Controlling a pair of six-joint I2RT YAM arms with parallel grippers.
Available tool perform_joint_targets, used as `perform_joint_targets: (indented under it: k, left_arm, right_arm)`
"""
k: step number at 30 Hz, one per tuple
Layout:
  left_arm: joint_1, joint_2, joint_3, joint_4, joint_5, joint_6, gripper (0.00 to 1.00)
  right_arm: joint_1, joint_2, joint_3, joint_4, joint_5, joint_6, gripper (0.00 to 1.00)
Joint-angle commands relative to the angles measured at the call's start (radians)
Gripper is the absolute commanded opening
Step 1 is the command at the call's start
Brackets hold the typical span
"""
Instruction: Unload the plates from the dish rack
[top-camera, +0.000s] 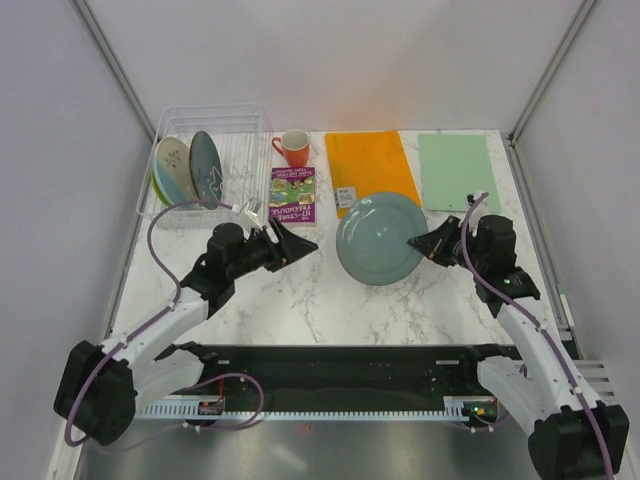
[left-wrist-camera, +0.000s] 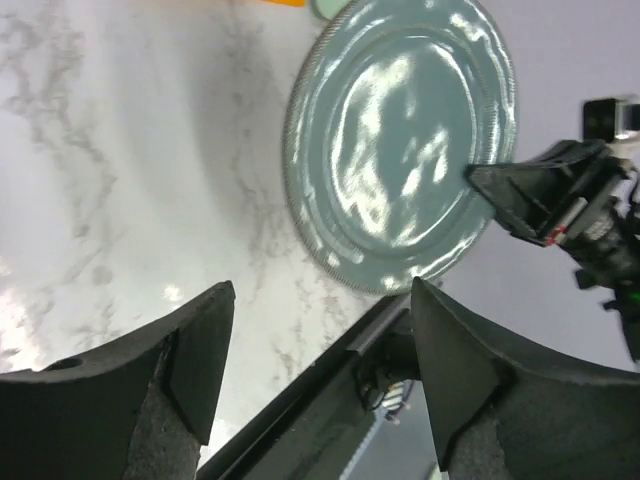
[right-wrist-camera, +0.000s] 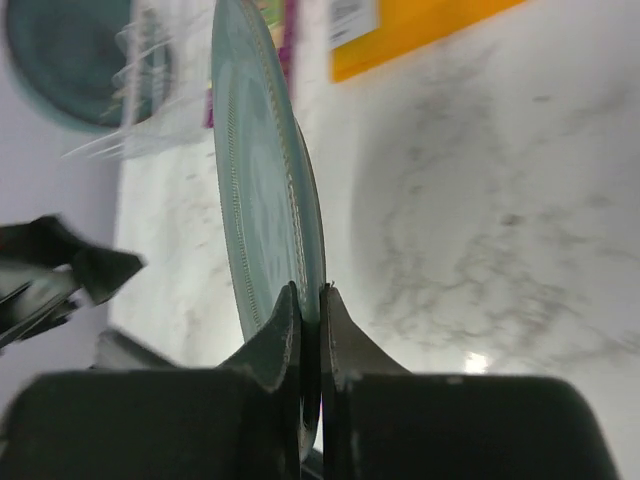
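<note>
Three round plates (top-camera: 172, 168) lean in the wire dish rack (top-camera: 245, 125) (glossy ceramic); right gripper (right-wrist-camera: 310, 300) clamps the ribbed grey-green plate (top-camera: 375, 235), left gripper (left-wrist-camera: 320, 300) gapes.

Grey-green plate (top-camera: 378, 238): ribbed rim, face up, pinched at its right edge by right gripper (top-camera: 420, 243) | dish rack (top-camera: 245, 128): clear wire, far-left corner | teal plate (top-camera: 207, 168), cream plate (top-camera: 174, 165), lime plate (top-camera: 157, 180): stood on edge in the rack's left part.

left arm (top-camera: 160, 322): jaws spread wide; right arm (top-camera: 530, 335): jaws pinched tight
</note>
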Motion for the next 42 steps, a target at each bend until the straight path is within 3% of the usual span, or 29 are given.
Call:
perform_joint_targets:
  k: [1, 7, 14, 20, 21, 32, 36, 38, 39, 42]
  left_arm:
    - [0.0, -0.124, 0.076, -0.317, -0.233, 0.23, 0.78]
    - [0.0, -0.272, 0.122, -0.521, -0.438, 0.362, 0.8]
    - [0.0, -0.457, 0.134, -0.617, -0.584, 0.408, 0.85]
    - [0.0, -0.466, 0.145, -0.64, -0.643, 0.42, 0.86]
    - [0.0, -0.455, 0.153, -0.644, -0.644, 0.42, 0.86]
    - [0.0, -0.437, 0.165, -0.658, -0.663, 0.417, 0.85]
    - [0.0, -0.438, 0.176, -0.67, -0.692, 0.425, 0.86]
    - [0.0, -0.435, 0.182, -0.681, -0.704, 0.434, 0.86]
    - [0.0, -0.429, 0.191, -0.69, -0.715, 0.437, 0.86]
    - [0.0, -0.415, 0.214, -0.709, -0.781, 0.459, 0.86]
  right_arm:
    - [-0.047, -0.068, 0.124, -0.288, 0.278, -0.149, 0.0]
    - [-0.057, -0.007, 0.037, -0.245, 0.176, -0.133, 0.0]
    - [-0.055, 0.042, -0.09, -0.093, 0.015, -0.108, 0.0]
    - [-0.054, 0.148, -0.152, -0.038, -0.007, -0.088, 0.02]
    - [-0.055, 0.164, -0.156, -0.035, 0.005, -0.081, 0.17]
    - [-0.055, 0.45, -0.158, 0.046, 0.004, -0.119, 0.2]
    - [-0.055, 0.515, -0.135, 0.046, 0.042, -0.137, 0.39]
    - [-0.055, 0.52, -0.134, 0.046, 0.065, -0.134, 0.42]
    - [-0.055, 0.515, -0.132, 0.039, 0.085, -0.133, 0.55]
    - [-0.054, 0.468, -0.129, 0.008, 0.152, -0.13, 0.68]
